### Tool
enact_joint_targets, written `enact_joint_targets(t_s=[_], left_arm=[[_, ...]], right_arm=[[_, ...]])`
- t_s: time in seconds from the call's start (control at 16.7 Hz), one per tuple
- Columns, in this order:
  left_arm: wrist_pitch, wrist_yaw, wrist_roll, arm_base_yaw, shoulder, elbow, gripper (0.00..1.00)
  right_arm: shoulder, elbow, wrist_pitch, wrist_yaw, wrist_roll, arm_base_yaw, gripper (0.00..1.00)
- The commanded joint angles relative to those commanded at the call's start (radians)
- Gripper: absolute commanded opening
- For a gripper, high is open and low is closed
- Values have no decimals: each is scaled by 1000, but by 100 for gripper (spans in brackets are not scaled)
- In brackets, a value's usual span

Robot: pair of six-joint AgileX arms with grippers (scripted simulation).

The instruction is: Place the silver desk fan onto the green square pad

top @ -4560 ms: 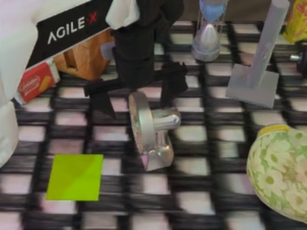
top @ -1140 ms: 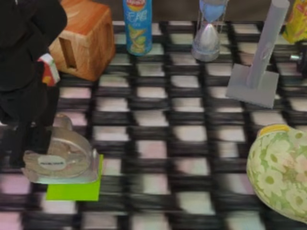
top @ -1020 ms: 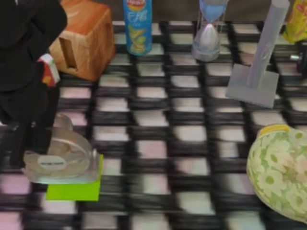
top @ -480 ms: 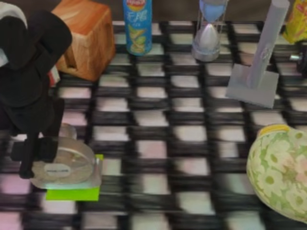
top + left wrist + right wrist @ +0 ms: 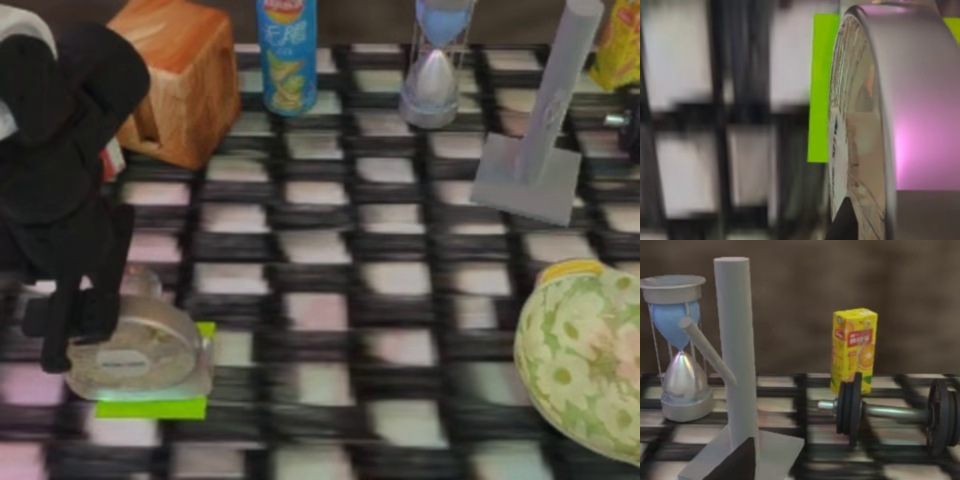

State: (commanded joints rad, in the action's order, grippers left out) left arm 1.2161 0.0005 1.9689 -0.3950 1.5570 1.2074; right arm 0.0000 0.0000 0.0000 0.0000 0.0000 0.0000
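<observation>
Down at the left side of the checkered bench (image 5: 330,250), the silver desk fan (image 5: 140,350) lies on the green square pad (image 5: 150,407), its round polished disc upright, facing the near side, and covering most of the flat lime sheet, so only a strip along the near edge and a sliver at the right show. From the left wrist view the fan's rim (image 5: 880,125) is a smooth mirror-like curve with a pink sheen, and the thin matte pad (image 5: 821,90) sits just behind it. The left claw (image 5: 70,320), matte black, stands over the fan's left edge with its fingers reaching down at the disc; whether they pinch the fan or are spread I cannot tell. The right claw does not appear in the top view, and its own wrist view shows only a dark wedge at the picture's edge, so its fingers are likewise unreadable.

Farther back stand a grainy wooden block (image 5: 180,75), a blue cylindrical can (image 5: 287,55), a silver-and-blue hourglass (image 5: 435,65) and a matte grey post on a square plate (image 5: 540,130). A green floral bowl (image 5: 585,360) sits at the right, and a yellow juice carton (image 5: 854,350) and a black dumbbell (image 5: 895,412) show in the right wrist view.
</observation>
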Motion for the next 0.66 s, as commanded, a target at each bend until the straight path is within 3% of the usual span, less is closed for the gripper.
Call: enact_joint_targets(t_s=[0.3, 0.66], left_arm=[[0, 0, 0, 0, 0, 0, 98], [0, 0, 0, 0, 0, 0, 100]], right_arm=[[0, 0, 0, 0, 0, 0, 100], [0, 0, 0, 0, 0, 0, 100]])
